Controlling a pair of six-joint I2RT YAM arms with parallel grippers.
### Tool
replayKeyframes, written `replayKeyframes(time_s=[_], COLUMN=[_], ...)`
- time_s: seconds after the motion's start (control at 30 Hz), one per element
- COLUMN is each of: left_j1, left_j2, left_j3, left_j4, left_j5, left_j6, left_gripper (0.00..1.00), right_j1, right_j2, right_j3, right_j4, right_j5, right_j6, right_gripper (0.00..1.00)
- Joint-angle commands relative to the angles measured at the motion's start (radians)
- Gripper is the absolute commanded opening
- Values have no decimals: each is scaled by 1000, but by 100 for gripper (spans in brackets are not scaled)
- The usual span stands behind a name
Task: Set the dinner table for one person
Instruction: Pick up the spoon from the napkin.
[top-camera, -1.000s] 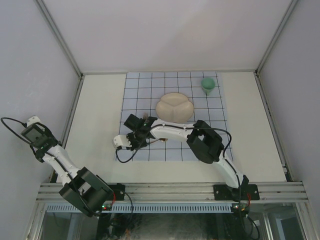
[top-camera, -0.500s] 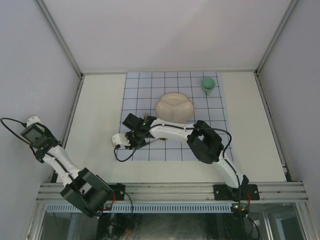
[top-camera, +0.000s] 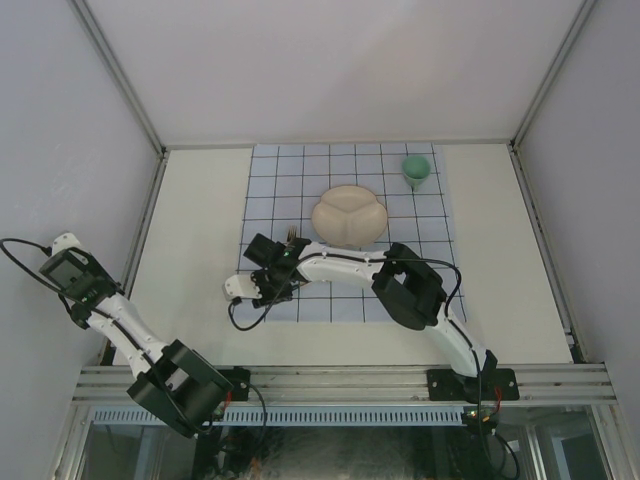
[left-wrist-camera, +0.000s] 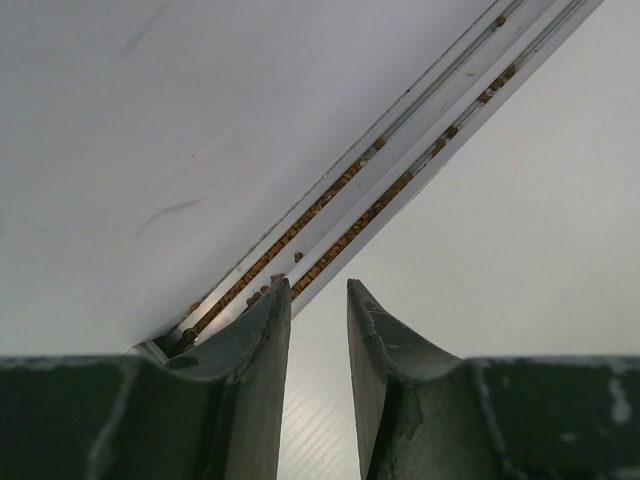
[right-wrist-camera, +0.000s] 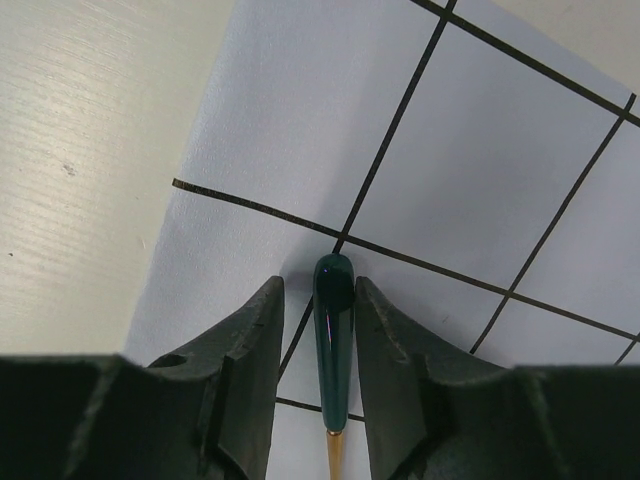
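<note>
A spoon with a dark green handle (right-wrist-camera: 334, 330) and gold shaft lies on the pale-blue grid cloth (top-camera: 430, 260), which covers the middle of the cream-white dinner table (top-camera: 190, 230). A fork's tines (top-camera: 290, 237) show beside a cream divided plate (top-camera: 349, 216). My right gripper (right-wrist-camera: 318, 290) is low over the cloth's left edge, also in the top view (top-camera: 268, 284). Its jaws straddle the handle's end: the right finger touches it, the left stands apart. My left gripper (left-wrist-camera: 318, 290) hangs off the table's left side, against the wall, jaws a little apart and empty.
A green cup (top-camera: 416, 170) stands at the cloth's far right corner. The enclosure's walls and metal frame rail (left-wrist-camera: 400, 170) close in the table. Bare table lies left of the cloth (right-wrist-camera: 90, 150) and right of it.
My right gripper has shifted slightly toward the near left along the spoon. My left arm has drifted a little nearer. The plate and cup have not moved.
</note>
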Motion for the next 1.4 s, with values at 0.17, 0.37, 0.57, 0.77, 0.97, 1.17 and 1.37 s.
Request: replayKeyframes(time_s=[0.17, 0.37, 0.57, 0.77, 0.97, 1.17, 1.37], left_j1=[6, 6, 5, 6, 5, 6, 6], left_j2=[-12, -10, -7, -1, -3, 1, -6], left_j3=[40, 37, 38, 40, 41, 42, 34], left_j4=[10, 12, 9, 9, 11, 12, 12], left_j5=[13, 11, 9, 8, 10, 9, 1], left_j6=[4, 5, 9, 8, 7, 10, 18], left_gripper=[34, 34, 36, 38, 38, 38, 38], right_j1=[1, -4, -6, -11, -17, -19, -22], right_j2=[-41, -15, 11, 33, 52, 59, 67], right_j3=[-2, 9, 27, 45, 67, 72, 71], right_j4=[10, 17, 17, 13, 2, -3, -15], right_j5=[-15, -23, -30, -39, -56, -62, -54], right_j6=[-2, -2, -3, -6, -5, -4, -9], right_gripper=[32, 34, 35, 37, 33, 27, 33])
